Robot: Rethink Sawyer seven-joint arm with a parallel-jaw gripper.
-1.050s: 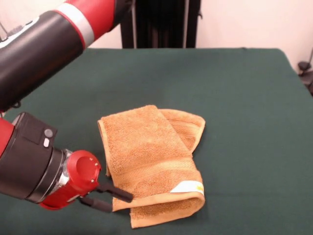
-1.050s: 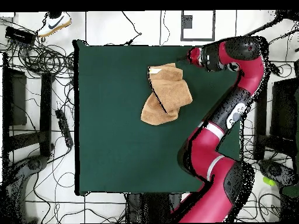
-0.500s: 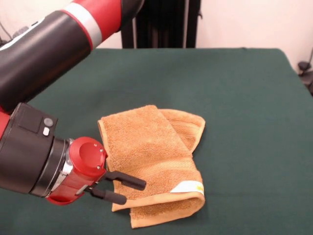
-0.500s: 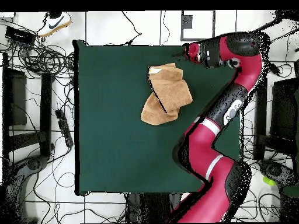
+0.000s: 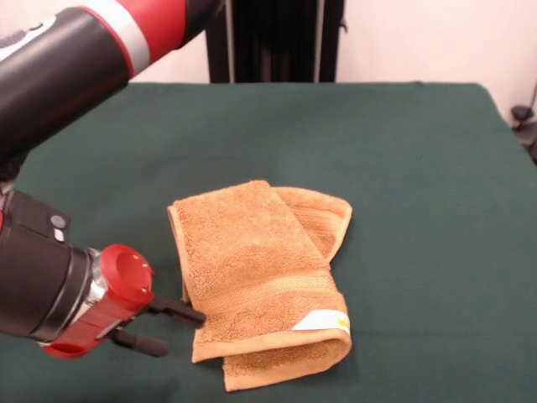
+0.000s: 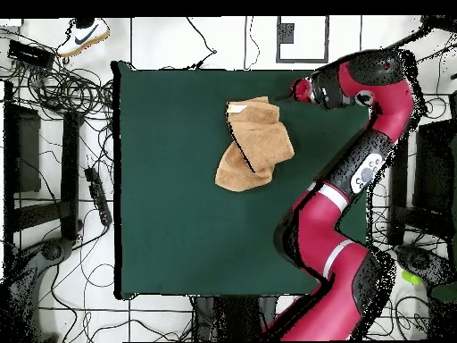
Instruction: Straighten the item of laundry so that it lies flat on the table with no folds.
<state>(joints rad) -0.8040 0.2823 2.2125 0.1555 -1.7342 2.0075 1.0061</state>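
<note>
The small orange-tan terry-cloth towel (image 5: 262,281) lies folded over itself on the large dark green cloth-covered table (image 5: 419,168), top layer doubled across a lower flap, small white label (image 5: 321,321) near its front corner. Not flat yet, folds remain. In the overhead view the towel (image 6: 254,143) sits slightly toward one table edge, near the table's middle. My black two-finger gripper (image 5: 172,327) is just beside the towel's side edge, fingers apart, holding nothing, low to the table. I judge it is moving away from the towel.
</note>
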